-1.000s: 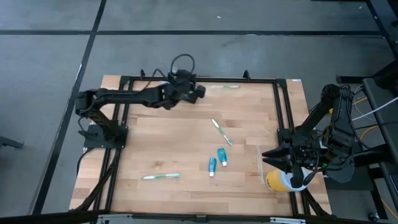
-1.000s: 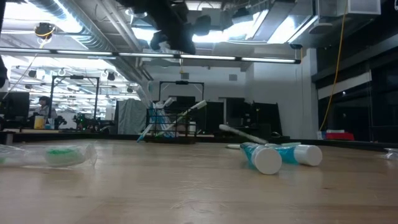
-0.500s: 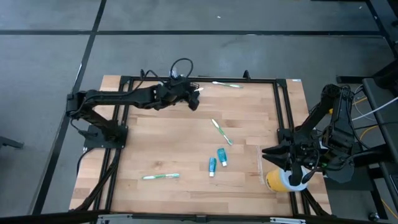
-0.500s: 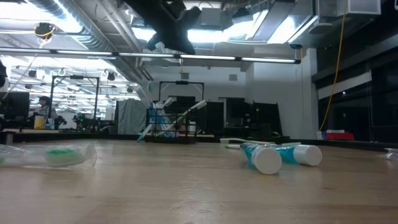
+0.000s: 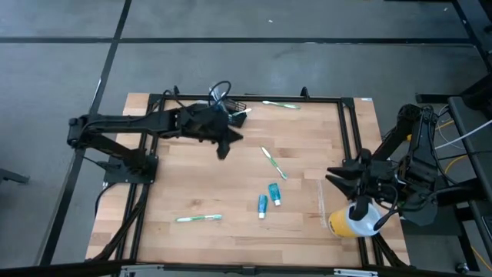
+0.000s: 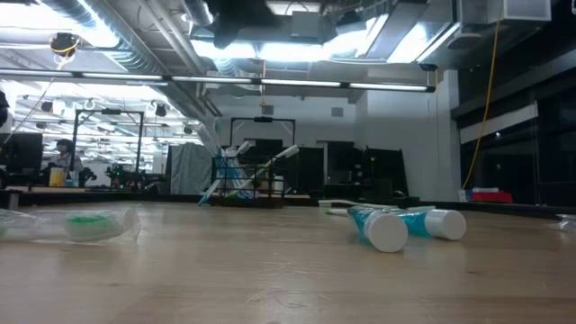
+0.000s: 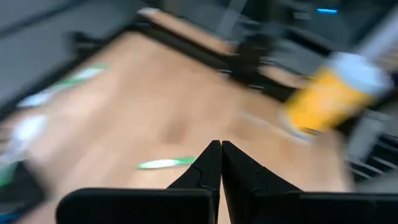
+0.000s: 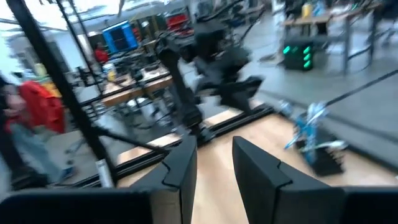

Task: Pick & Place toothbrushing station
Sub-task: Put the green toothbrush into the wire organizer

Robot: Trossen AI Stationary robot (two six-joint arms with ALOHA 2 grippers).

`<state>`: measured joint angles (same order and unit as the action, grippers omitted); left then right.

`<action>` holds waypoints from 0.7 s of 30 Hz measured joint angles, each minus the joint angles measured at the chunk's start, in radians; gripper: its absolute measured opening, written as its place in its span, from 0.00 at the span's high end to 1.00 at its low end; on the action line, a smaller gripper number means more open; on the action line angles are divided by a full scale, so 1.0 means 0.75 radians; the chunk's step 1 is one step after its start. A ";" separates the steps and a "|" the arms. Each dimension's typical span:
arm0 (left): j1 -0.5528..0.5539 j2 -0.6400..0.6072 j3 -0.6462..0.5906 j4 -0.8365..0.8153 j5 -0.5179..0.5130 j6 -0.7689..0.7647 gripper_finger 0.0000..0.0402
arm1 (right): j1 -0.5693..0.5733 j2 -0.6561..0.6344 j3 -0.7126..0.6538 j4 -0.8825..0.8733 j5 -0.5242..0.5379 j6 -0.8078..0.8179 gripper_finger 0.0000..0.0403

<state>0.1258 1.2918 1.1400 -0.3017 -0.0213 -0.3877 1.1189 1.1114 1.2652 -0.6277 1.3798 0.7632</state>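
The wooden bench (image 5: 207, 185) carries everything. The left gripper (image 5: 224, 148) hangs over the bench's far middle with its fingers pressed together, holding nothing. The right gripper (image 5: 333, 175) sits at the right edge, fingers spread apart and empty, close to the yellow cup (image 5: 347, 223). The black wire-mesh holder (image 5: 237, 104) stands at the far edge, toothbrushes sticking out of it. Two toothpaste tubes (image 5: 268, 198) lie together near the centre, a loose toothbrush (image 5: 274, 163) just beyond them.

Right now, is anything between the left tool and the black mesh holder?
Nothing visible. The left tool, shut, hangs above bare wood close to the mesh holder; the nearest loose toothbrush lies off to the side.
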 joint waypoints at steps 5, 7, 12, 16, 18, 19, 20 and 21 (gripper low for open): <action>-0.119 -0.061 0.000 0.069 0.200 0.144 0.99 | -0.028 0.000 -0.001 0.000 0.032 -0.108 0.74; -0.171 -0.097 0.000 0.067 0.188 0.208 0.99 | -0.040 0.000 0.000 0.000 0.025 -0.118 0.74; -0.273 -0.199 -0.016 0.076 -0.016 0.254 1.00 | -0.065 0.000 0.000 0.001 0.006 -0.051 0.74; -0.319 -0.290 -0.099 0.079 -0.150 0.216 0.99 | -0.090 0.000 0.000 0.000 -0.087 -0.055 0.74; -0.338 -0.332 -0.154 0.103 -0.200 0.163 1.00 | -0.107 0.000 0.000 0.000 -0.138 -0.055 0.74; -0.346 -0.351 -0.182 0.117 -0.224 0.131 1.00 | -0.119 0.000 -0.001 -0.001 -0.168 -0.056 0.74; -0.354 -0.368 -0.210 0.134 -0.245 0.099 1.00 | -0.132 0.000 0.000 -0.005 -0.198 -0.055 0.74; -0.362 -0.383 -0.240 0.149 -0.267 0.064 0.99 | -0.148 0.000 0.000 -0.019 -0.231 -0.048 0.74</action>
<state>-0.1458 1.0048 0.9603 -0.1898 -0.2214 -0.3397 1.0077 1.1114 1.2652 -0.6418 1.2065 0.7272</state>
